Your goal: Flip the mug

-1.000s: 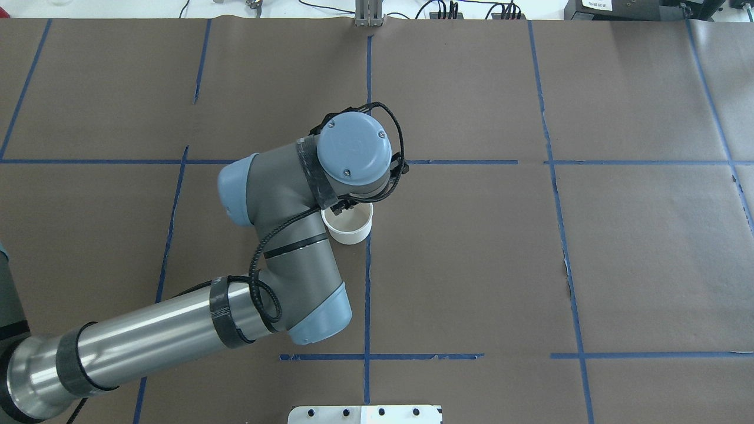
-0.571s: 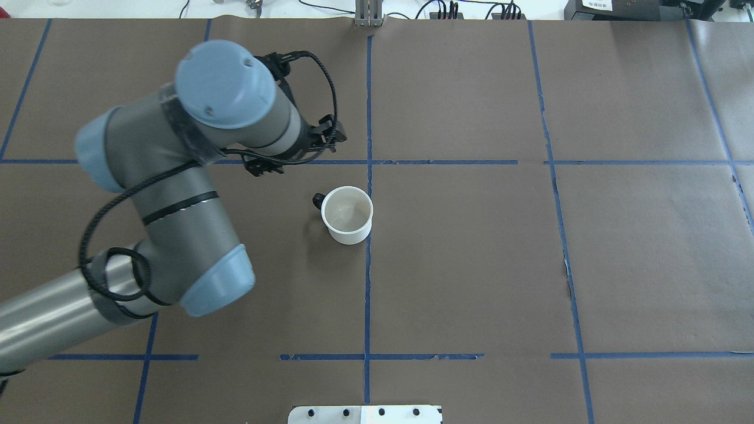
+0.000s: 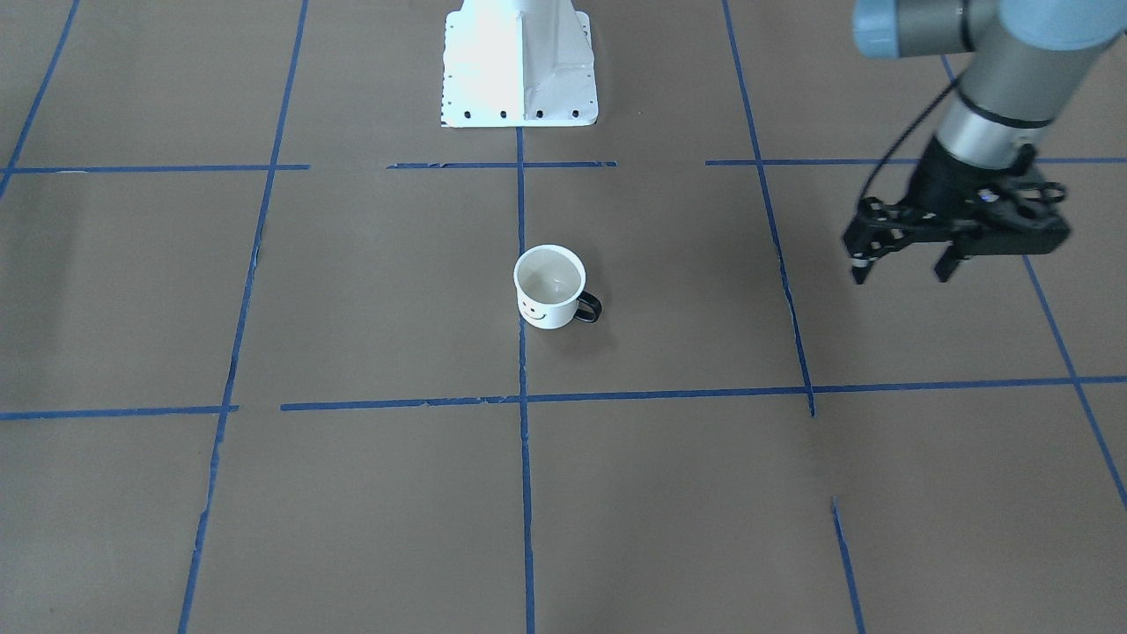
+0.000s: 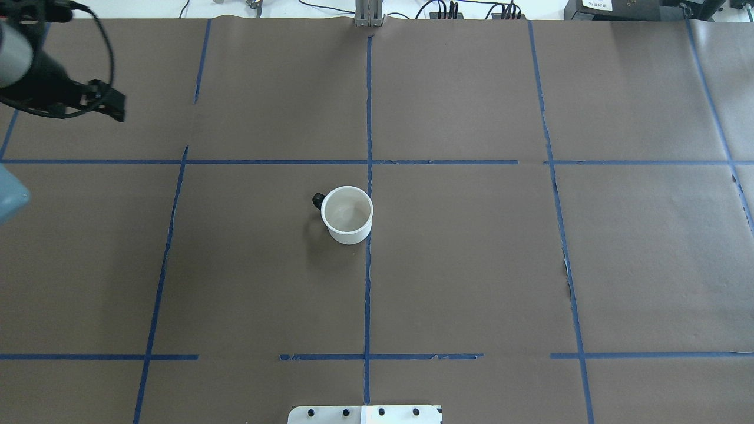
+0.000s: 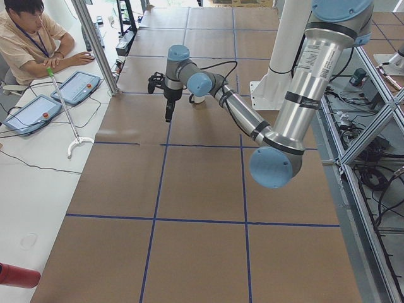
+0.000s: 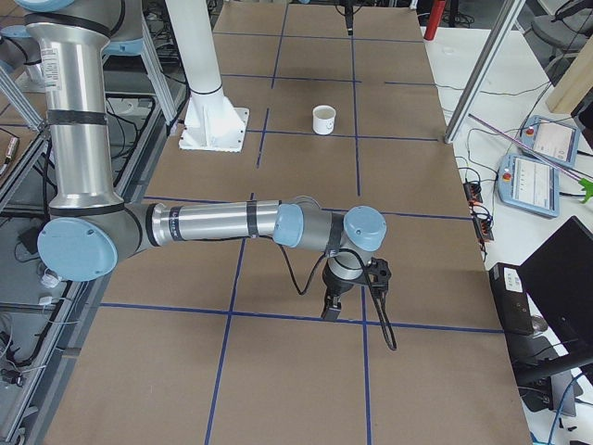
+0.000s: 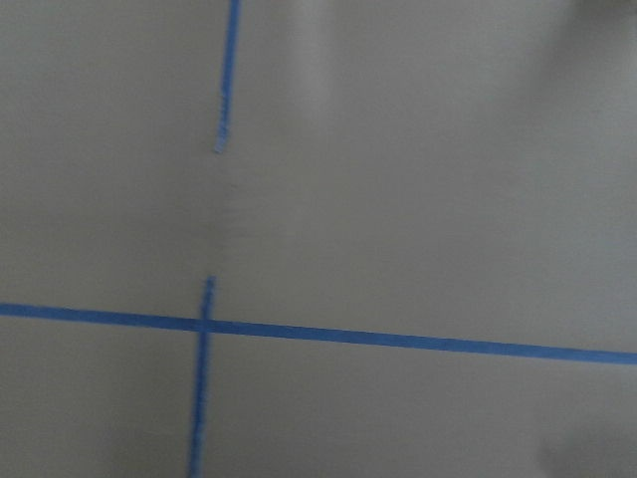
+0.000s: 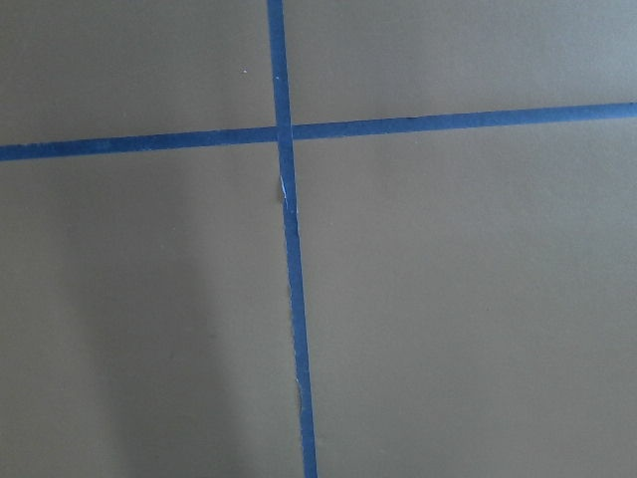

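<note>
The mug (image 4: pixel 347 215) is white with a black handle and stands upright, mouth up, near the table's middle. In the front view the mug (image 3: pixel 549 286) shows its smiley face and pale inside. It is small and far in the exterior right view (image 6: pixel 323 119). My left gripper (image 3: pixel 898 269) is open and empty, raised, well off to the mug's side; it sits at the far left of the overhead view (image 4: pixel 112 109). My right gripper (image 6: pixel 331 308) hangs low over the table far from the mug; I cannot tell whether it is open. Both wrist views show only brown paper and blue tape.
The white robot base plate (image 3: pixel 519 70) stands behind the mug. Blue tape lines (image 4: pixel 367 118) grid the brown paper. An operator (image 5: pixel 28 31) sits with tablets (image 5: pixel 79 87) beyond the table's far edge. A metal post (image 6: pixel 482 79) stands at that edge.
My left arm has pulled up and away from the mug, swinging far to the overhead view's left. The mug has stayed upright in the same place.
</note>
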Tool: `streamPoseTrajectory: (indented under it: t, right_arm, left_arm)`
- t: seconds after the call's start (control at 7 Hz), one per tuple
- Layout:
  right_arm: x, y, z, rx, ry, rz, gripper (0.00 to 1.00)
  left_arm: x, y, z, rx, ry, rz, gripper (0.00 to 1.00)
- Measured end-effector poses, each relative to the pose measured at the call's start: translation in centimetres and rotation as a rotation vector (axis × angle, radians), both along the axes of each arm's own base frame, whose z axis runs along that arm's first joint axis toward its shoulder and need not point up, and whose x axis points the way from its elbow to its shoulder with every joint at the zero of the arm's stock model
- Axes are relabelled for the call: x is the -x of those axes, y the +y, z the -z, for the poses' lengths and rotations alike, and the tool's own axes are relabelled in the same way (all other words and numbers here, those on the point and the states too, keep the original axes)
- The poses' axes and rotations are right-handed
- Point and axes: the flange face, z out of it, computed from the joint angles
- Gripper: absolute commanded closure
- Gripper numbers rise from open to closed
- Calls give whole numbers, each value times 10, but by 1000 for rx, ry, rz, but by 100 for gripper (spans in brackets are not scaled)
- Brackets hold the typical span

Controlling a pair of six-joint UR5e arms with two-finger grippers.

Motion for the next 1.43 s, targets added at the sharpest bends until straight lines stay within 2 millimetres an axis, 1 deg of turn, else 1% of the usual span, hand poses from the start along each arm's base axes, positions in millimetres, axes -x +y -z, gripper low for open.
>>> streamPoseTrajectory:
  t: [0.14,0.29,0.43,0.57,0.71,0.86,1.14,1.43]
  right_arm:
    - [0,0,0,0,0,0,0]
    - [0,0,0,0,0,0,0]
    - [0,0,0,0,0,0,0]
    - [0,0,0,0,0,0,0]
    - [0,0,0,0,0,0,0]
    - [0,0,0,0,0,0,0]
    - [0,0,0,0,0,0,0]
    - [0,0,0,0,0,0,0]
  left_arm:
    - [82,3,-63,-26,-81,-46,0]
    - [159,13,-126,-12,-113,-73,0]
    - [218,27,-190,-2,-106,-94,0]
    - [251,40,-235,-16,-95,-114,0]
    - [264,51,-259,-12,-64,-126,0]
    - [266,57,-268,9,-24,-132,0]
    - [265,61,-273,43,10,-137,0]
    - [265,71,-281,57,13,-140,0]
